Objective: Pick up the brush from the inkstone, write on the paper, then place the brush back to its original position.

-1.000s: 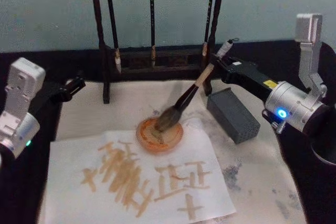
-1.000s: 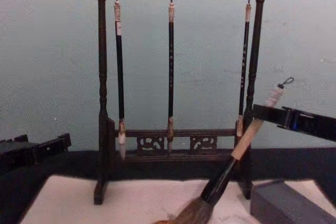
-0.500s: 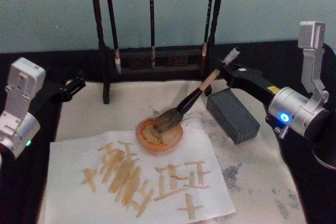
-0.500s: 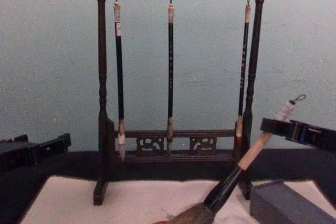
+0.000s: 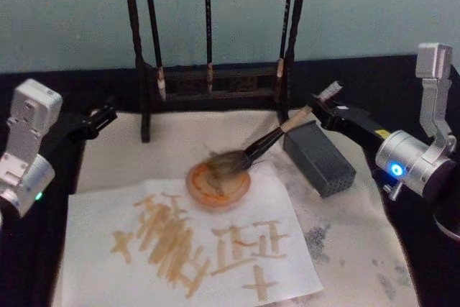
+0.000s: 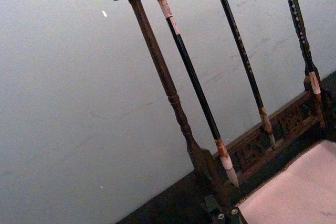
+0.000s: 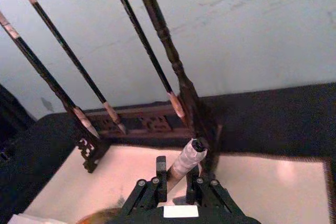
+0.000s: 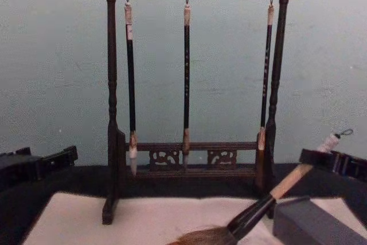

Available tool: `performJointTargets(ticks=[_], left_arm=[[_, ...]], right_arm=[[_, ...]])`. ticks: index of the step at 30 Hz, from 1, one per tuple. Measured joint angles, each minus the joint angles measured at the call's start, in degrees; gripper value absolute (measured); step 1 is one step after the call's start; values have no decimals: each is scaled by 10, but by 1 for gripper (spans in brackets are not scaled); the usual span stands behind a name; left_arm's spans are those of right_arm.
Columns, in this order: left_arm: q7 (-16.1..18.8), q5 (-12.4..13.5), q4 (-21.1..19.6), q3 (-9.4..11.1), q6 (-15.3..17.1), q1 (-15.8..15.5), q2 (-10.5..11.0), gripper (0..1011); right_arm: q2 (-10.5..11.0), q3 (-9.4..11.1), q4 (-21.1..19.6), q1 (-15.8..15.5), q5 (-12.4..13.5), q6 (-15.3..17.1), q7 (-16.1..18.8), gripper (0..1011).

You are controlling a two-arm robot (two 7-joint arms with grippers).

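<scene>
1. Your right gripper (image 5: 321, 108) is on the right side of the table, just behind the inkstone (image 5: 318, 157), and its fingers are clamped on the pale upper handle of the brush (image 5: 269, 140).
2. In the right wrist view you can see the fingers (image 7: 160, 173) pressed on either side of the handle, with the taped end and cord loop poking out past them.
3. The brush lies at a low slant: its handle crosses just above the back left corner of the inkstone, and you cannot tell whether it touches the block.
4. The bushy bristles (image 5: 226, 162) rest on the far rim of a small orange dish (image 5: 218, 185) that sits at the top edge of the paper (image 5: 187, 249).
5. The paper is in the near left part of the table, on a pale cloth (image 5: 359, 249), and carries brownish strokes in two groups.
6. The chest view shows the brush (image 8: 255, 216) low over the cloth, with the inkstone (image 8: 309, 222) at the lower right.
7. Your left gripper (image 5: 100, 116) is parked at the left edge of the cloth, well apart from the brush; its fingers are fully open.
8. The wooden rack (image 5: 215, 80) stands at the back with three thin brushes (image 8: 186, 78) hanging from its top bar.
</scene>
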Motion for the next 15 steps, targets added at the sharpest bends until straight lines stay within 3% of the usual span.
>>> performJointTargets(ticks=[15], left_arm=[[0, 0, 0, 0, 0, 0, 0, 1002]], right_arm=[[3, 7, 0, -13, -2, 14, -23, 207]])
